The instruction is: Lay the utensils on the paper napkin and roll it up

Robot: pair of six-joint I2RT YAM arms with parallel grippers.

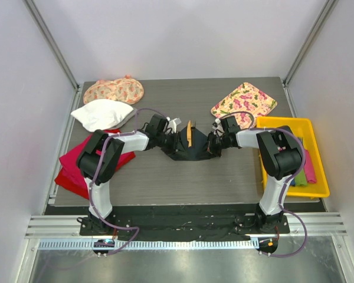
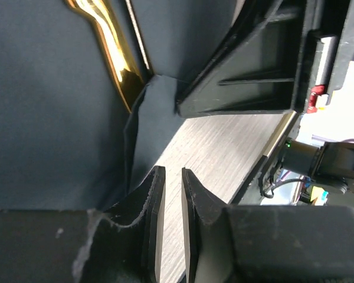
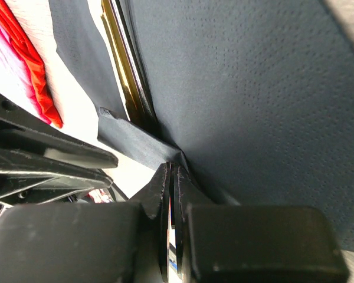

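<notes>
The paper napkin (image 1: 180,150) is pinched by the right gripper (image 3: 171,168), the left gripper (image 2: 170,172) held narrowly apart; tugged unevenly, the utensils (image 1: 190,134) could be tipped out.

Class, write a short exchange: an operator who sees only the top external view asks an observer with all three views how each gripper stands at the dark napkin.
Operator: Does the right gripper hold the paper napkin?
Observer: Yes. The right wrist view shows its jaws shut on a raised fold of the napkin.
Operator: And the left gripper?
Observer: The left wrist view shows a narrow gap between its jaws. Bare table shows through it, and the napkin's edge lies just beside them.
</notes>
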